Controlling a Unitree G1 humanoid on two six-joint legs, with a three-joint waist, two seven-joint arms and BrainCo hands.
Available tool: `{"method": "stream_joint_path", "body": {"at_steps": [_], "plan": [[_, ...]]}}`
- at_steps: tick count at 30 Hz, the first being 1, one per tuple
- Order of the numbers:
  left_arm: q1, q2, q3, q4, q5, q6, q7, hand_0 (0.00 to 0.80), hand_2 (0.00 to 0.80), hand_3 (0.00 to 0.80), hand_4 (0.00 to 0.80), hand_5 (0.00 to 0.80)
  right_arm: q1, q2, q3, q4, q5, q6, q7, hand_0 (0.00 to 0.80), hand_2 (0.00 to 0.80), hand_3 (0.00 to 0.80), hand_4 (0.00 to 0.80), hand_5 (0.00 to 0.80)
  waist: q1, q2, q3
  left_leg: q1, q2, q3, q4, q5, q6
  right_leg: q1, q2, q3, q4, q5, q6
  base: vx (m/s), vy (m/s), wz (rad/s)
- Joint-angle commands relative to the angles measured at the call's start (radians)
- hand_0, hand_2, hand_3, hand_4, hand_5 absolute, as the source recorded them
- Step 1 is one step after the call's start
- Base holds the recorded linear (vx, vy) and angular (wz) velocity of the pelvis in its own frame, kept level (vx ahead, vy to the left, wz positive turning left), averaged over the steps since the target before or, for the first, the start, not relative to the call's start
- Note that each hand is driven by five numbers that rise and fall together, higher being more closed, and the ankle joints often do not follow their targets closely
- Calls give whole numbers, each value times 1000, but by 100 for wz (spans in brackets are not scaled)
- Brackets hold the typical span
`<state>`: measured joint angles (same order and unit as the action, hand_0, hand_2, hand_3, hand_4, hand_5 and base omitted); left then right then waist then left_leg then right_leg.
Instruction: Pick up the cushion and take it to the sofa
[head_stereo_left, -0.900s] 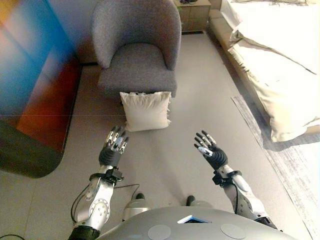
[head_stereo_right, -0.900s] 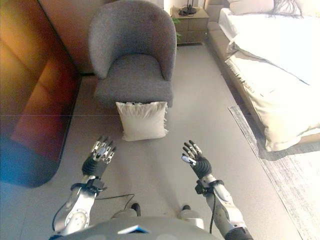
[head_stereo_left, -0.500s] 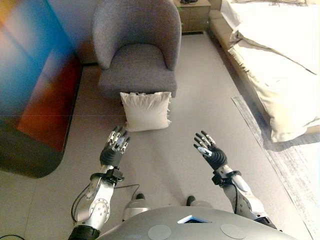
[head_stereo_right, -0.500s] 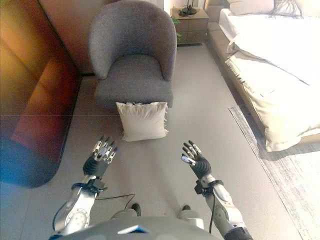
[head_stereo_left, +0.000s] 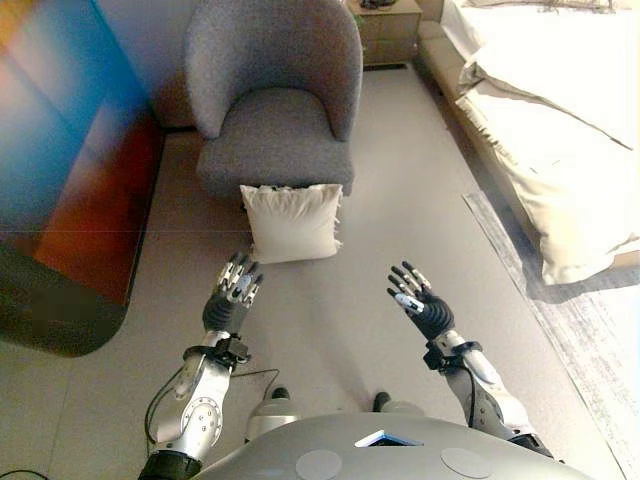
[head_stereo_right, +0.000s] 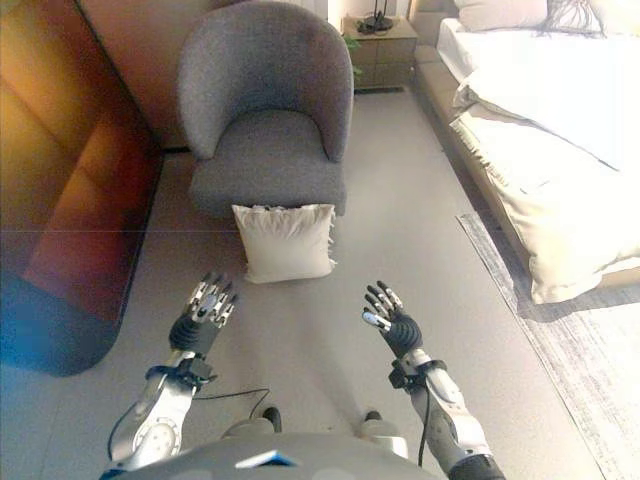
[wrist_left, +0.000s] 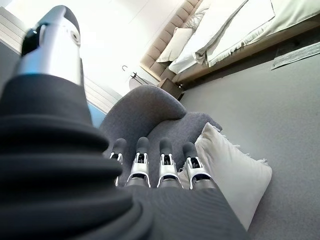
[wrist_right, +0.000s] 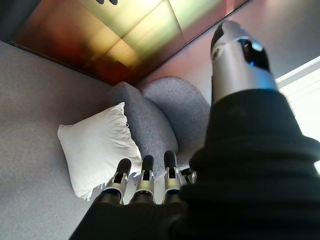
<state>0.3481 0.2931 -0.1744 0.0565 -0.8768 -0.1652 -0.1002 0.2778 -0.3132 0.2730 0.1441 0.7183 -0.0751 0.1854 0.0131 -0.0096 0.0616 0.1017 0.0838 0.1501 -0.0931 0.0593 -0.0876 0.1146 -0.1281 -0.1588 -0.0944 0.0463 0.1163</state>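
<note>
A white square cushion (head_stereo_left: 292, 221) with frilled edges stands on the floor, leaning against the front of a grey armchair (head_stereo_left: 275, 95). It also shows as the cushion (wrist_left: 230, 175) and the cushion (wrist_right: 97, 145) in the wrist views. My left hand (head_stereo_left: 231, 298) hovers open just short of the cushion's lower left corner, fingers straight, touching nothing. My right hand (head_stereo_left: 420, 303) is open too, raised above the floor to the right of the cushion and well apart from it. Neither hand holds anything.
A bed (head_stereo_left: 560, 110) with pale bedding runs along the right, with a rug (head_stereo_left: 590, 310) beside it. A wooden nightstand (head_stereo_left: 388, 28) stands behind the armchair. A dark glossy cabinet (head_stereo_left: 70, 180) lines the left side. Grey floor lies between my hands.
My left hand has crept slightly to the right. The right hand and the cushion have barely moved.
</note>
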Motion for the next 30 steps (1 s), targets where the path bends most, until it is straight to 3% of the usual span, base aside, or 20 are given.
{"method": "stream_joint_path", "body": {"at_steps": [1, 10, 14, 16, 18, 20, 23, 25, 27, 30], "plan": [[-45, 20, 27, -60, 25, -73, -11, 0, 0, 0, 0, 0, -64, 26, -14, -29, 0, -47, 13, 0, 0, 0, 0, 0, -3, -22, 13, 32, -74, 10, 6, -99, 69, 2, 46, -16, 7, -30, 0, 44, 45, -2], [-28, 14, 54, -55, 8, -95, -40, 0, 0, 0, 0, 0, -53, 26, -22, -29, -25, -21, 42, 0, 0, 0, 0, 0, -3, -41, 21, 14, -102, 24, 88, -142, 95, -10, 4, 19, 47, -30, 14, 34, 88, -5], [-40, 26, 101, -34, 7, -77, -44, 0, 0, 0, 0, 0, -54, 22, -20, -29, -47, -7, 55, 0, 0, 0, 0, 0, 2, -62, 43, -41, -127, 16, 219, -195, 119, -58, -55, 62, 170, -34, 29, 3, 148, -14], [-57, 34, 122, -29, 3, -59, -50, 0, 0, 0, 0, 0, -50, 28, -29, -21, -52, -21, 47, 0, 0, 0, 0, 0, 6, -64, 55, -58, -136, 9, 232, -207, 143, -93, -106, 79, 281, 16, 33, -10, 175, -4], [-67, 46, 132, -32, 10, -50, -50, 0, 0, 0, 0, 0, -31, 42, -29, -22, -52, -53, 33, 0, 0, 0, 0, 0, 3, -49, 71, -63, -140, 2, 231, -213, 175, -202, -179, 122, 512, 149, 34, -15, 240, 5], [-74, 55, 133, -35, 14, -45, -56, 0, 0, 0, 0, 0, -2, 42, -34, -43, -52, -69, 5, 0, 0, 0, 0, 0, -17, -22, 90, -54, -141, -30, 230, -216, 180, -303, -162, 201, 681, 205, 22, 23, 233, 17], [-73, 66, 131, -42, 1, -21, -78, 0, 0, 0, 0, 0, 37, 43, -53, -55, -35, -92, -18, 0, 0, 0, 0, 0, -44, -1, 95, -45, -140, -78, 238, -220, 167, -383, -123, 270, 715, 228, 18, 141, 92, 71], [-60, 80, 123, -51, -10, -9, -79, 0, 0, 0, 0, 0, 54, 39, -73, -66, -16, -93, -32, 0, 0, 0, 0, 0, -61, -14, 95, -33, -155, -114, 246, -236, 156, -386, -92, 281, 594, 220, 29, 292, -43, 84], [-58, 86, 109, -52, -16, -10, -72, 0, 0, 0, 0, 0, 48, 30, -85, -57, 1, -93, -38, 0, 0, 0, 0, 0, -74, -41, 97, -21, -182, -147, 255, -265, 155, -381, -71, 265, 443, 220, 50, 339, -83, 84], [-53, 87, 71, -61, -6, -14, -48, 0, 0, 0, 0, 0, 29, 12, -98, -35, 34, -85, -45, 0, 0, 0, 0, 0, -102, -76, 94, 18, -222, -203, 244, -305, 160, -389, -2, 229, 161, 173, 78, 411, -22, 40]]}}
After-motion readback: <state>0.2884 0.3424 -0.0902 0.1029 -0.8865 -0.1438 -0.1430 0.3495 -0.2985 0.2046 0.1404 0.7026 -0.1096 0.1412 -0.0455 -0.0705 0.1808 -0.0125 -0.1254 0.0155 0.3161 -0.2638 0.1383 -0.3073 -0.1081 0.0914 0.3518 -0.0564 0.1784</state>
